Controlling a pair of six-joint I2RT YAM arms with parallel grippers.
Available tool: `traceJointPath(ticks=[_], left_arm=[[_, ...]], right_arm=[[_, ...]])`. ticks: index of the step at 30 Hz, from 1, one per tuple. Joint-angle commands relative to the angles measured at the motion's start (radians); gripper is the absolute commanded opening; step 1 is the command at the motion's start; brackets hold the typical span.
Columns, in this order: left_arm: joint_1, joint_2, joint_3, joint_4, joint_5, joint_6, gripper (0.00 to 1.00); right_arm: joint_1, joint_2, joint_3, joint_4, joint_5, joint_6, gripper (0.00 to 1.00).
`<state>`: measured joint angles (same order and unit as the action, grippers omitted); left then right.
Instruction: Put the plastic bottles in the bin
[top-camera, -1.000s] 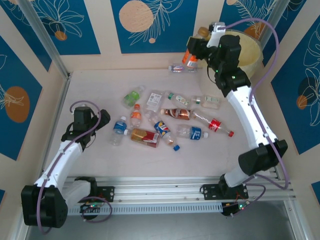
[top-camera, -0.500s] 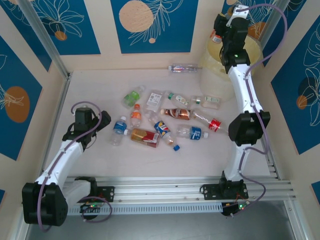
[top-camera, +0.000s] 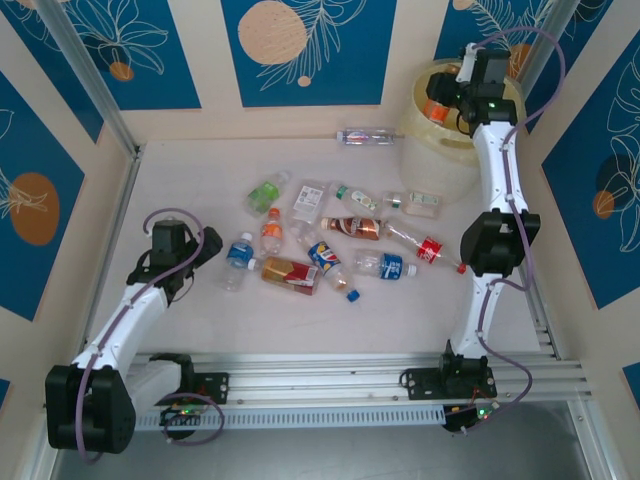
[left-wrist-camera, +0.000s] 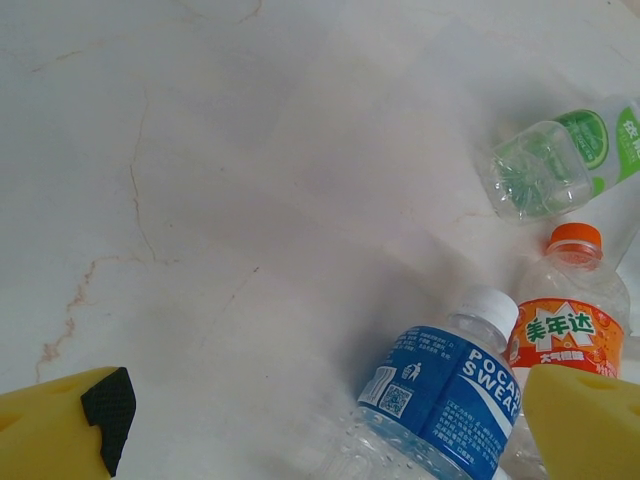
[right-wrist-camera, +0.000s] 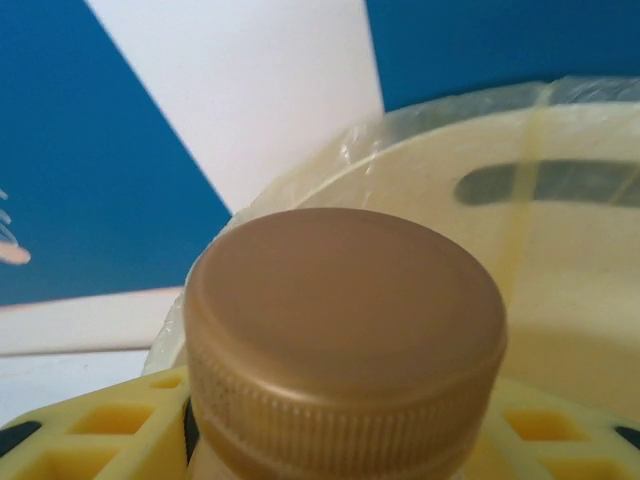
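Since the right hand (top-camera: 443, 100) is clamped on a brown-capped bottle (right-wrist-camera: 345, 330) above the bin (top-camera: 430, 150) at the far right corner of the counter (top-camera: 180, 180), the step in hand looks like the drop. Doing it well means having the bottle wholly inside the rim before the grip parts. In the right wrist view the cap sits between the yellow fingers (right-wrist-camera: 90, 420), with the bin's pale wall and a slot handle (right-wrist-camera: 560, 185) behind it. The bottle therefore seems closer to the rim than to the middle (the top view puts it toward the bin's left side). I would carry it a little further inward and let go low enough that it cannot bounce out. The left hand (left-wrist-camera: 325, 400) hangs toward the counter's left edge, spread wide and holding nothing, with a blue-labelled bottle (left-wrist-camera: 440, 400) and an orange-labelled bottle (left-wrist-camera: 565, 320) just ahead of it. The other plastic bottles (top-camera: 352, 228) lie scattered about the counter's middle, and a lone bottle (top-camera: 365, 135) lies by the far edge.
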<state>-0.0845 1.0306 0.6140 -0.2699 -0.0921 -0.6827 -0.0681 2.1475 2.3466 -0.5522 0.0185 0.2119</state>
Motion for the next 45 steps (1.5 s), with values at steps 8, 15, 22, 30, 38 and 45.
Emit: traceJointPath(ticks=[8,15,22,30,38,45], left_arm=[[0.006,0.008,0.001,0.026,0.061,-0.013,1.0],[0.005,0.034,0.007,0.031,0.074,-0.025,1.0],[0.005,0.045,0.017,0.009,0.068,-0.028,1.0],[0.006,0.088,0.047,-0.038,0.058,-0.032,1.0],[0.005,0.125,0.055,-0.054,0.044,-0.052,1.0],[-0.003,0.138,0.096,-0.102,0.1,0.006,1.0]], right_arm=[[0.002,-0.119,-0.198,-0.133,-0.203,-0.037,0.08],[-0.008,-0.152,-0.291,-0.118,-0.217,-0.017,0.21],[-0.012,-0.14,-0.267,-0.12,-0.168,0.029,0.51],[-0.015,-0.192,-0.262,-0.103,-0.126,0.052,0.71],[-0.015,-0.297,-0.327,-0.058,-0.114,0.057,0.86],[-0.015,-0.465,-0.473,0.026,-0.068,0.1,1.0]])
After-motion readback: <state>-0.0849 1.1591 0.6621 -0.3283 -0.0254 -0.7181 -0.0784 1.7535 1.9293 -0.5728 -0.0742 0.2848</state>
